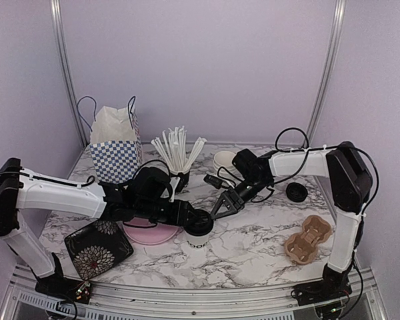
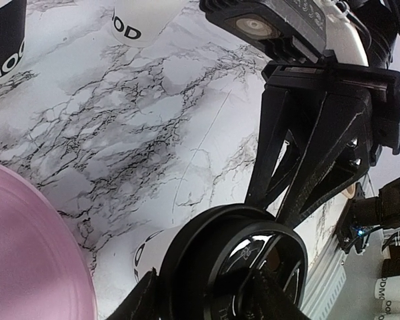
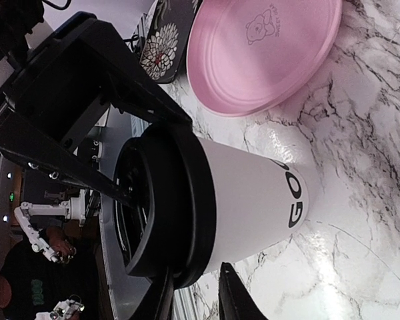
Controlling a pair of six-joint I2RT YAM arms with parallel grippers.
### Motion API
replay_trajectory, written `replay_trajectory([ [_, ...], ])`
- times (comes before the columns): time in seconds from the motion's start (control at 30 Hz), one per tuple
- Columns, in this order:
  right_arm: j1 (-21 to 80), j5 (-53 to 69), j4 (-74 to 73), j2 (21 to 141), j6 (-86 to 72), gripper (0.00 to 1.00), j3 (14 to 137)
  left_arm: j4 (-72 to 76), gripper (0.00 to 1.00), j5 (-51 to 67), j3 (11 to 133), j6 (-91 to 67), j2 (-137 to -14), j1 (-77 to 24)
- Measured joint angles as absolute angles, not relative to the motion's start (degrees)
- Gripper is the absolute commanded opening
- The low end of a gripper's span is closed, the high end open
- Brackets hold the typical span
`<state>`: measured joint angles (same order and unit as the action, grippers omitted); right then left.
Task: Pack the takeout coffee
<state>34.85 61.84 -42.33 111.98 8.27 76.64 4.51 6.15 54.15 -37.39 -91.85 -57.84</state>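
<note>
Near the front middle of the white marble table [image 1: 253,253] stood a small white paper cup with black letters [image 3: 253,193], upright, just beside a round pink plastic plate [image 1: 150,235] and well apart from the brown cardboard cup carrier [image 1: 309,238] on the right side. A round black plastic lid [image 1: 199,225] sat on top of the cup, and both arms met at it. The left gripper [image 2: 207,283] hung over the lid with its jaws partly open, one finger by the rim and one across the top. I could not tell if they squeezed the lid or only touched it. The right gripper [image 3: 197,280] came in from the other side with its jaws narrow and its tips right at the lid's edge, and I could not tell if they pinched it. The job in hand looked like fitting the lid onto the cup. To do that well, one gripper should keep the cup from sliding while the other pushed straight down, softly, all round the rim, so the lid sat flat. A hard or sideways push could tip the light cup or dent its paper wall.
</note>
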Motion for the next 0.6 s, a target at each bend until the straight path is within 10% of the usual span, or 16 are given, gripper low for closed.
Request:
replay_trajectory([
  [0.23,35.05,62.48,-40.62,111.87,8.62,0.24,76.64,2.74,0.72,3.99,54.37,-34.83,-90.45,-58.3],
  [0.6,35.46,61.54,-40.34,110.45,9.69,0.26,75.77,4.05,0.65,-1.58,43.83,-46.37,-73.58,-59.11],
])
